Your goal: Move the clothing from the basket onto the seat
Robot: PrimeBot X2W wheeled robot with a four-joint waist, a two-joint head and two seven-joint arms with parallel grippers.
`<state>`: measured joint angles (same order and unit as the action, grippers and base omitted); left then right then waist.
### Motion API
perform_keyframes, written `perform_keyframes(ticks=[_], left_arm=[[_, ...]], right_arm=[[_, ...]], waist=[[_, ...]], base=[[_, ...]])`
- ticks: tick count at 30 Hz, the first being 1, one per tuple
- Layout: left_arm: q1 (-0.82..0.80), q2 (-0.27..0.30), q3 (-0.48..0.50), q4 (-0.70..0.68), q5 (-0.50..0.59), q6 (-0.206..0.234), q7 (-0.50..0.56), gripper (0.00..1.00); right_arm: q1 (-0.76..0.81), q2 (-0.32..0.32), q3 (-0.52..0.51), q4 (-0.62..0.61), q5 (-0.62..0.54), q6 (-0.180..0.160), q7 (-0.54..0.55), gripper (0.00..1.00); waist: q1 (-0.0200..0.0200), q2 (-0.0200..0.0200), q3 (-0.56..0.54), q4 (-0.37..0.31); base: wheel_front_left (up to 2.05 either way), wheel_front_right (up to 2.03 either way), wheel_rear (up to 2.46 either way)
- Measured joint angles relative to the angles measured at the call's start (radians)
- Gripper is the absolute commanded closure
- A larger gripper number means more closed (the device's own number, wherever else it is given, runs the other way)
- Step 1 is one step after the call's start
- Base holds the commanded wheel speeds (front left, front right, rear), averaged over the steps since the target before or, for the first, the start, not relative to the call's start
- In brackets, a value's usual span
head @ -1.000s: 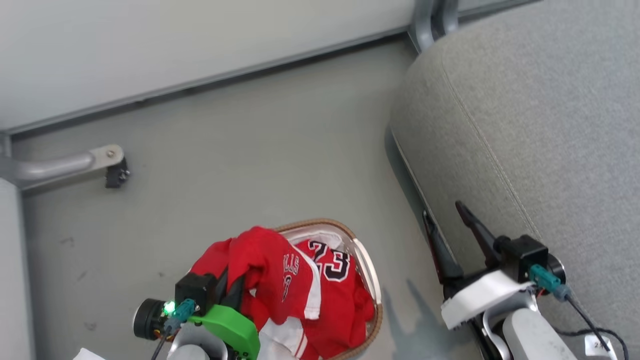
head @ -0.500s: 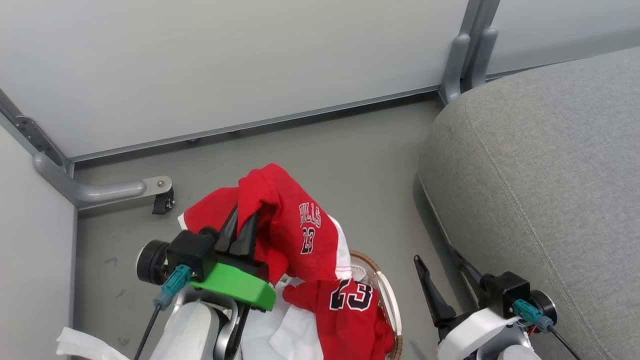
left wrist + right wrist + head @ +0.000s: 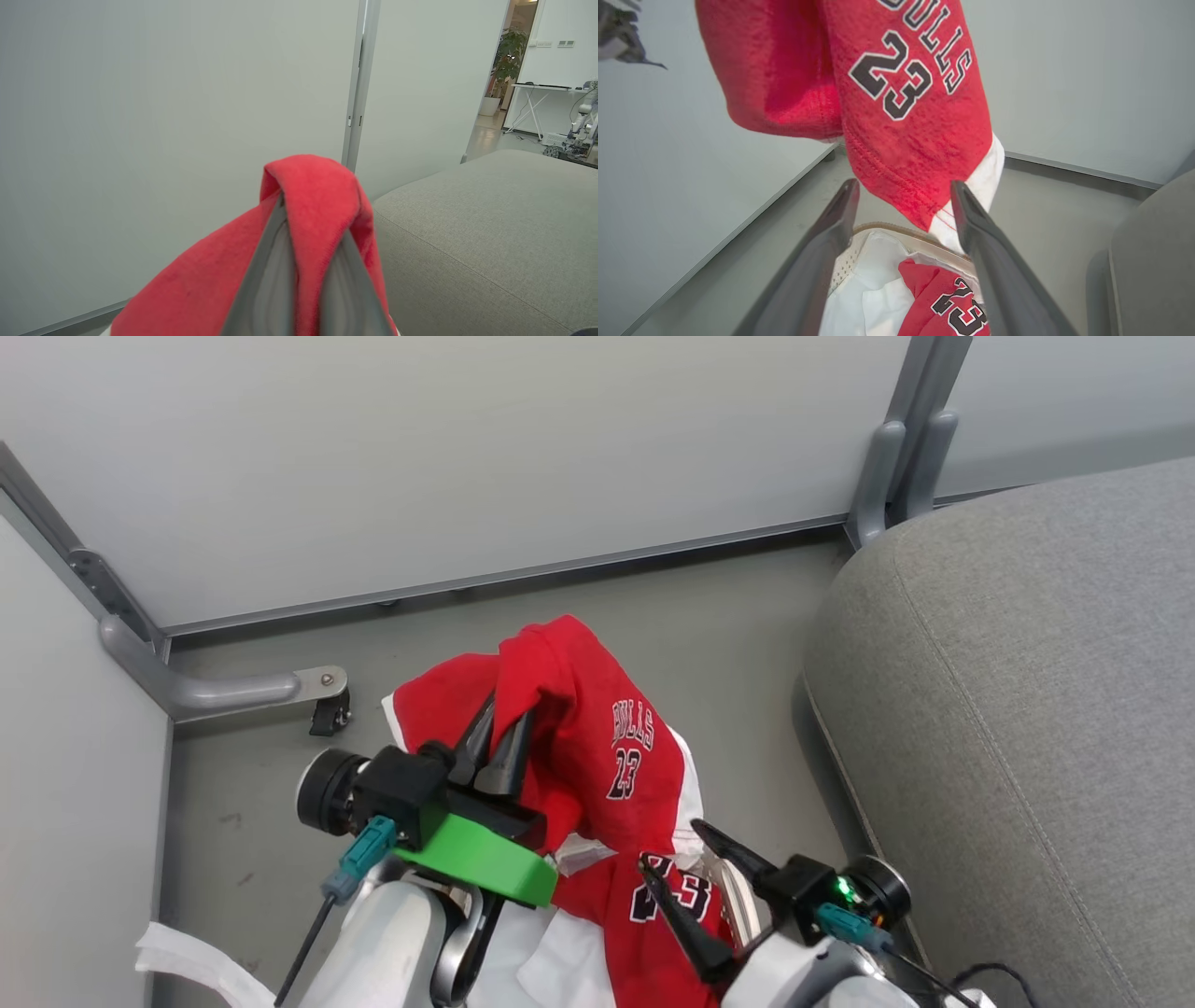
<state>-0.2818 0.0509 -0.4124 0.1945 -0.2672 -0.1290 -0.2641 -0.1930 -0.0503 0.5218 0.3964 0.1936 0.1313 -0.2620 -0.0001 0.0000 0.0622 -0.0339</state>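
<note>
My left tool (image 3: 509, 709) was clamped on a red "23" sports jersey (image 3: 607, 747) at frame centre, above the oval brown-rimmed white basket (image 3: 887, 229); my right tool (image 3: 670, 846) gaped wide, lower centre, left of the grey fabric seat (image 3: 1027, 691).

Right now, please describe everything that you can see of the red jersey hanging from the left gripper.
The red jersey looks like thick, slightly fuzzy knit, with black white-edged "BULLS" and "23" and a white side panel. It is lifted, folded over the shut fingers of the left gripper, and hangs crumpled above the basket. Its lower hem dangles between the open fingers of the right gripper; whether they touch it is unclear.
</note>
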Motion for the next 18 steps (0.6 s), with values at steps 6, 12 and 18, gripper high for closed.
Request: perform_keyframes(ticks=[6, 12, 18], left_arm=[[-0.016, -0.001, -0.044, 0.002, -0.021, 0.0, 0.0, 1.0], [-0.026, -0.001, -0.081, 0.002, -0.048, 0.0, 0.0, 1.0], [-0.028, -0.001, -0.123, -0.009, -0.069, 0.0, 0.0, 1.0]], right_arm=[[-0.117, 0.002, 0.092, 0.013, 0.014, 0.0, 0.0, 0.0], [-0.184, 0.001, 0.094, 0.038, -0.018, 0.0, 0.0, 0.0], [-0.198, 0.0, 0.093, 0.1, -0.052, 0.0, 0.0, 0.32]], waist=[[0.0, 0.0, 0.006, 0.025], [0.0, 0.0, 0.012, 0.058], [0.0, 0.0, 0.012, 0.092]], base=[[0.0, 0.0, 0.0], [0.0, 0.0, 0.0], [0.0, 0.0, 0.0]])
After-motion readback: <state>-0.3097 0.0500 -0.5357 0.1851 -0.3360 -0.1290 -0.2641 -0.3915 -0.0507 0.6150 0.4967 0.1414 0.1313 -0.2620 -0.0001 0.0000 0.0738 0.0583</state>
